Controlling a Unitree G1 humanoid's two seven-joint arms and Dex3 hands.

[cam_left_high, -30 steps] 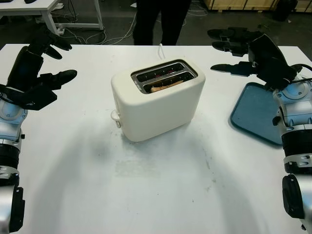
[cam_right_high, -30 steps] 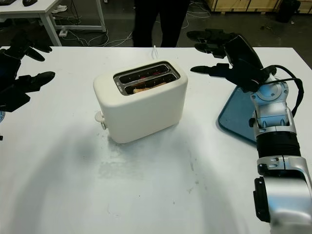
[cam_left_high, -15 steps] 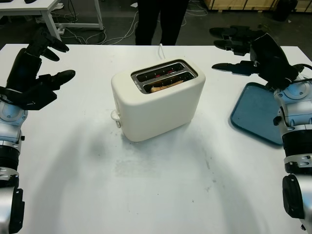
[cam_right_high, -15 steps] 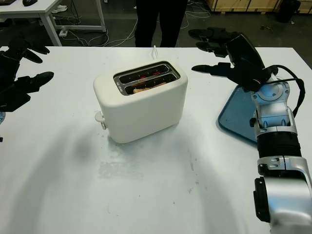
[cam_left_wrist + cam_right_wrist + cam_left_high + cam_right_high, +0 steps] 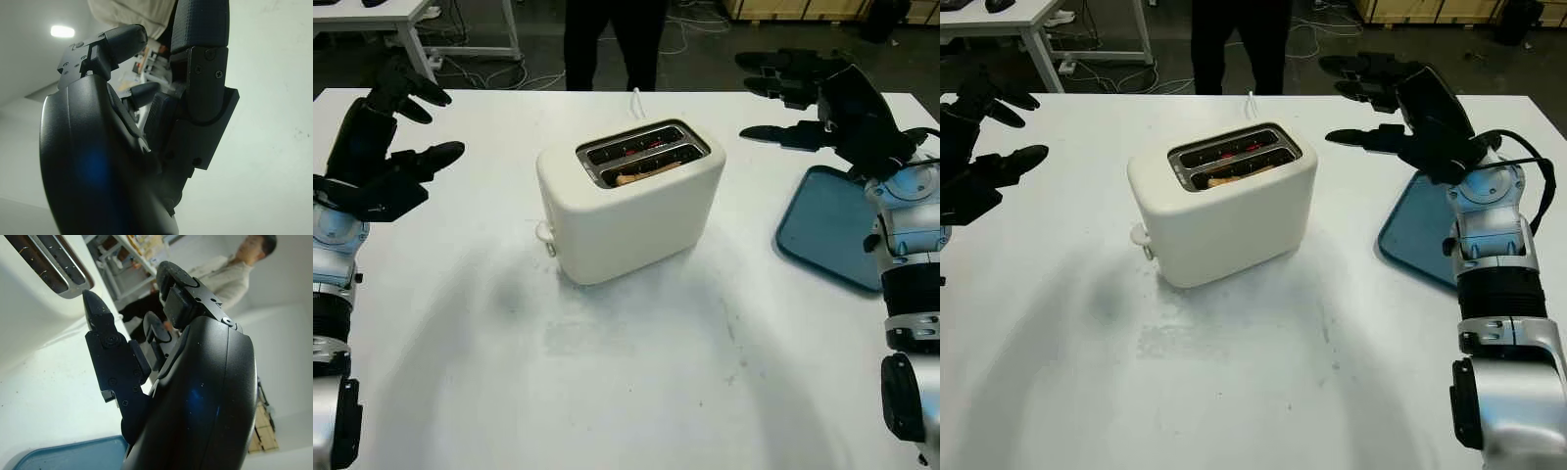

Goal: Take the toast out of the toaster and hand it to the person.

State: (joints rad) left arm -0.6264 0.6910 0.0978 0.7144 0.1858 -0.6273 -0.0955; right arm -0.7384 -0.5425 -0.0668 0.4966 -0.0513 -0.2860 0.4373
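A cream two-slot toaster (image 5: 626, 206) stands in the middle of the white table (image 5: 636, 392). A slice of toast (image 5: 644, 173) sits low in its nearer slot; the farther slot glows red inside. My left hand (image 5: 406, 127) hovers open above the table's left side, well away from the toaster. My right hand (image 5: 783, 98) hovers open to the right of the toaster, above the far right part of the table. A person (image 5: 602, 39) in dark trousers stands behind the table's far edge. In the right wrist view the toaster's slots (image 5: 46, 259) show beyond my right hand's fingers (image 5: 110, 357).
A blue tray (image 5: 827, 225) lies on the table at the right, under my right forearm. A white cord (image 5: 636, 100) runs from behind the toaster to the far edge. Another white table (image 5: 391, 15) and cables on the floor lie beyond.
The person behind the table has shifted a little to the left. Both of my hands have stayed almost where they were.
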